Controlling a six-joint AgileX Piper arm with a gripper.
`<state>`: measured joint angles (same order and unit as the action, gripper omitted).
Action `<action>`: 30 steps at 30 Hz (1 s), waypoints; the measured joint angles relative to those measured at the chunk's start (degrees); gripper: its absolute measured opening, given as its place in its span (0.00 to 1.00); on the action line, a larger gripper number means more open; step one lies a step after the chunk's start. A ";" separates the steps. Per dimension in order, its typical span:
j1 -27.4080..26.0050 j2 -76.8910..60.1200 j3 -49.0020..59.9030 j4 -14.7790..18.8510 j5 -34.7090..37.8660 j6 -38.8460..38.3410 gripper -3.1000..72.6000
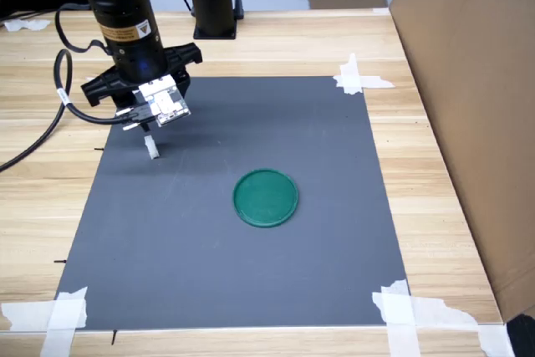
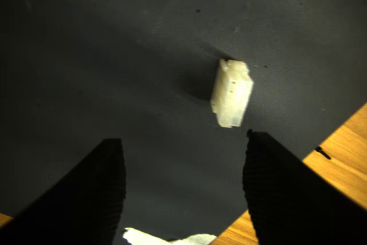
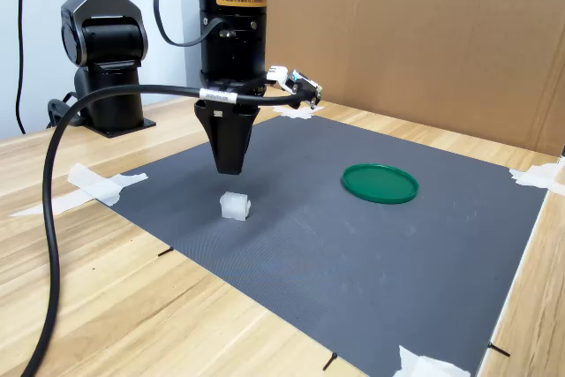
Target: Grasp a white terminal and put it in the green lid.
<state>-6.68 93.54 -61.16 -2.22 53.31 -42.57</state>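
Observation:
The white terminal (image 1: 152,149) (image 3: 235,206) lies on the dark grey mat (image 1: 251,265), near the mat's left edge in the first exterior view. My gripper (image 1: 147,131) (image 3: 229,165) hovers just above it, pointing down and apart from it. In the wrist view the terminal (image 2: 231,93) sits beyond the two dark fingers (image 2: 103,187), closer to the other finger, and the gripper (image 2: 184,140) is open with nothing between them. The green lid (image 1: 265,197) (image 3: 380,183) lies flat near the mat's middle, well away from the terminal, with nothing in it.
White tape strips (image 1: 359,79) hold the mat's corners to the wooden table (image 1: 435,206). A cardboard wall (image 1: 476,106) stands along the first exterior view's right. The arm's base (image 1: 213,6) and a black cable (image 3: 53,245) lie on the gripper's side.

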 joint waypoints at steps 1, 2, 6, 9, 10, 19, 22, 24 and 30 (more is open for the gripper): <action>0.00 0.25 -0.57 -1.31 0.00 1.11 0.72; 0.00 0.25 -0.86 -1.99 0.00 1.26 0.72; -2.55 0.25 -1.10 -2.36 -1.48 1.61 0.72; -3.92 0.90 -1.09 -2.28 -2.06 0.02 0.72; -3.92 1.25 -1.09 -2.28 -2.06 -0.08 0.72; -3.92 6.34 -1.09 -0.34 -4.25 -0.58 0.72; -3.92 7.30 -1.09 -0.30 -5.49 -0.97 0.72; -3.92 7.69 -1.16 -0.30 -5.66 -1.01 0.68; -3.92 7.85 -1.22 0.31 -5.67 -1.08 0.38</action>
<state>-10.60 101.39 -62.38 -1.91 47.63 -43.66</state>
